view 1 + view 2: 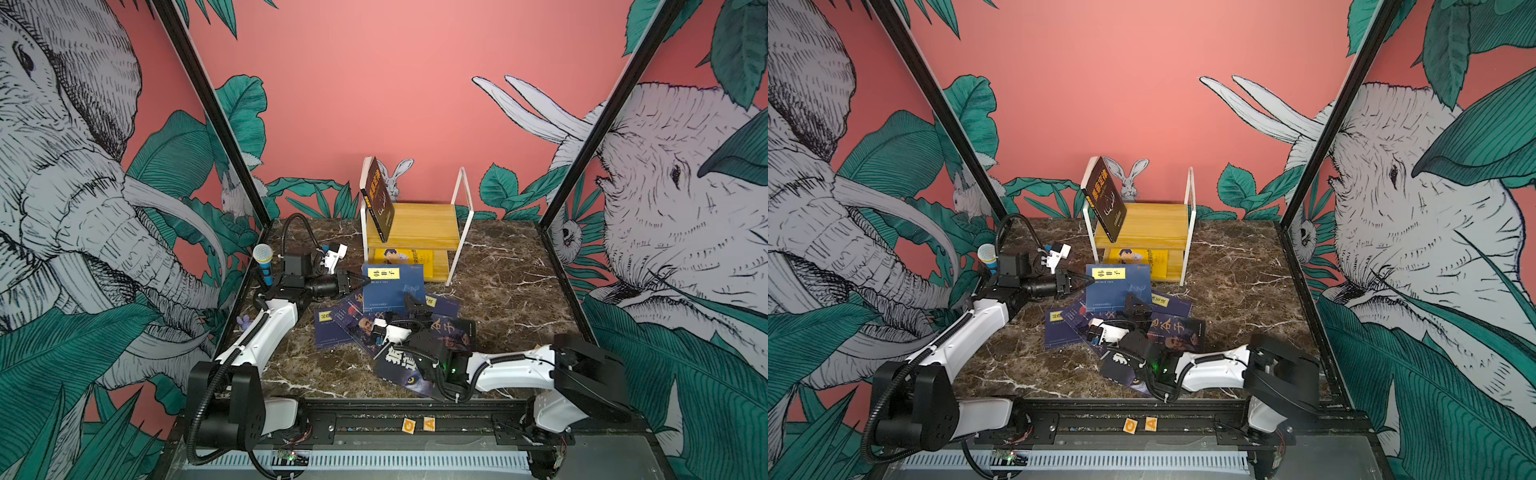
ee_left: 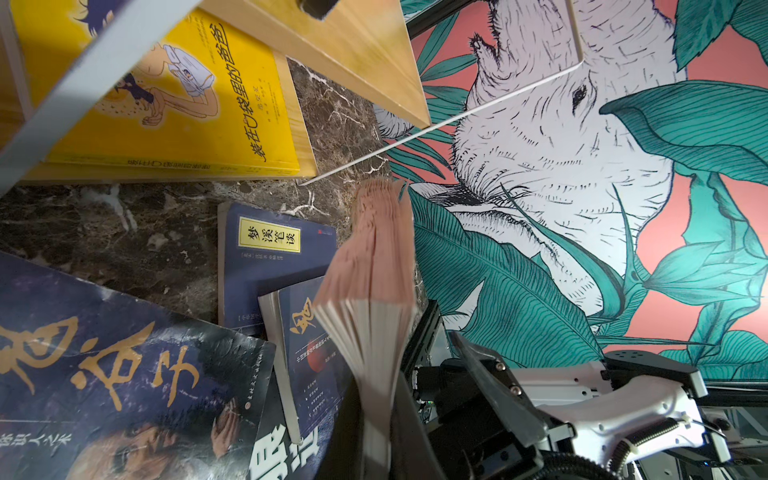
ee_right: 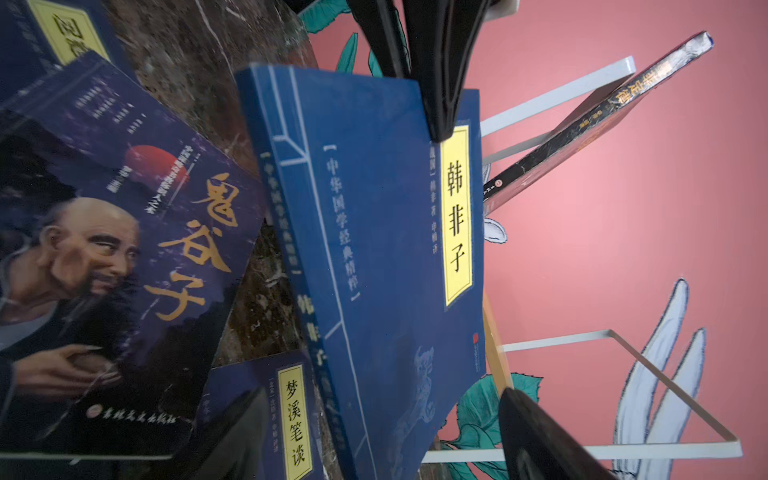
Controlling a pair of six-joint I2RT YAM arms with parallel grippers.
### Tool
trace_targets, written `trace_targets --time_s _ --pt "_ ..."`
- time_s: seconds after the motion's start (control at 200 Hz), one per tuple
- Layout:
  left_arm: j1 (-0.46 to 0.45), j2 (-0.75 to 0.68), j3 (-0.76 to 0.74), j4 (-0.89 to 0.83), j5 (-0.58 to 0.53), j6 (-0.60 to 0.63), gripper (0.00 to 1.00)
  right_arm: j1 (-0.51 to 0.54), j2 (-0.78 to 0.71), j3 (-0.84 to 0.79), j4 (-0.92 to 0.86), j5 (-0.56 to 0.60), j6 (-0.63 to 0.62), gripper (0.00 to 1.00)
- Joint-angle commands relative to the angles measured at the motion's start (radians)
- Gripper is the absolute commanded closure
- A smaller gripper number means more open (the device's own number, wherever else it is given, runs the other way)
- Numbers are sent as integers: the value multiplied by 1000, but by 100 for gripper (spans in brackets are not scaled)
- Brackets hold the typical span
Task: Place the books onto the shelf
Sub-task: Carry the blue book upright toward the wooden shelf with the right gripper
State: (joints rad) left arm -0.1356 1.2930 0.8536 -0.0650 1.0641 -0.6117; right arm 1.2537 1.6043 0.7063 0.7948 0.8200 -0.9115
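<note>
We see the left gripper clamped on an upright navy book, right gripper spread wide by its lower edge

There are eight books in all. Three are navy paperbacks with yellow title labels. Two are purple paperbacks with a bearded man's portrait. One is a black paperback with a wolf eye. One is a bright yellow book with a cartoon cover, and one is a brownish-black book with gold lettering.

There is one small rack with a thin white metal frame, and it carries two light yellowish wooden boards.

Two white-and-black robot arms are in view. There is one blue toy microphone with a pale round head. Two small orange-yellow lettered tiles sit on the front rail.
</note>
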Motion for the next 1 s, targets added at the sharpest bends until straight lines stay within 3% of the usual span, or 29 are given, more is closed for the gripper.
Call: trace_targets --time_s 0.0,0.2,0.47,0.52,0.585,0.635,0.77,0.905,0.995 --pt "5 -31 6 52 39 -23 100 -1 104 49 236 105 -128 12" --pt "6 -44 -3 46 41 -5 100 -10 275 84 610 170 -358 22" --pt "5 -38 -5 39 33 9 100 -35 318 132 618 152 -374 40" --pt "6 -39 -1 26 30 18 100 -38 323 140 618 160 -381 50" --pt "5 -39 3 15 34 17 100 -37 312 139 618 163 -374 82" --pt "5 -40 0 18 37 16 100 -37 306 131 618 157 -362 99" --pt "5 -37 -12 27 19 33 100 -42 313 118 618 154 -356 100" --pt "6 -41 0 2 16 41 45 -33 292 104 617 168 -333 100" --pt "5 -45 -5 -3 2 65 26 -35 281 79 618 162 -305 100"
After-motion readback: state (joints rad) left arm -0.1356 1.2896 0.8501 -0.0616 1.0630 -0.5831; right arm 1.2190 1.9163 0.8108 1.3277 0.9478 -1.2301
